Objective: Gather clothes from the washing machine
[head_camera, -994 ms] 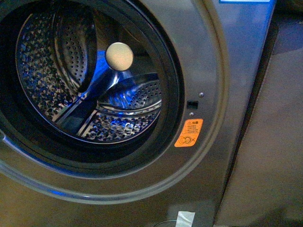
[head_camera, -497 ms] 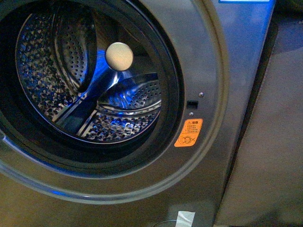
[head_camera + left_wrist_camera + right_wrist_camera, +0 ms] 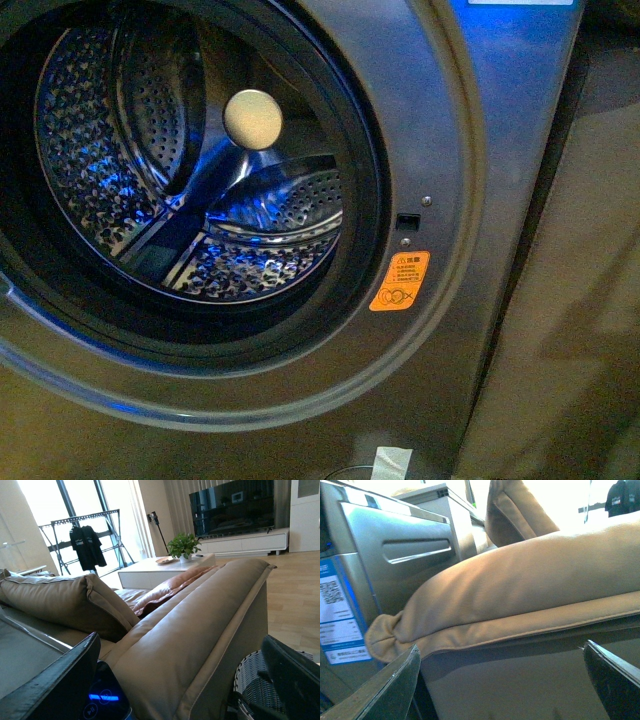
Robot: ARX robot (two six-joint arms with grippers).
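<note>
Grey steel washing machine (image 3: 440, 150) fills the front view, door open, perforated drum (image 3: 150, 170) glinting blue. It's same as 1 s ago, only the top-right glare is brighter. Can't tell where the clothes are. Left gripper (image 3: 180, 640): jaws spread wide, holding nothing, facing the tan leather sofa (image 3: 190, 630), w/ wicker basket (image 3: 250, 675) beside it. Right gripper (image 3: 501, 647): jaws likewise released, betw. sofa arm & machine panel. Orange sticker (image 3: 400, 281) right of the drum mouth.
</note>
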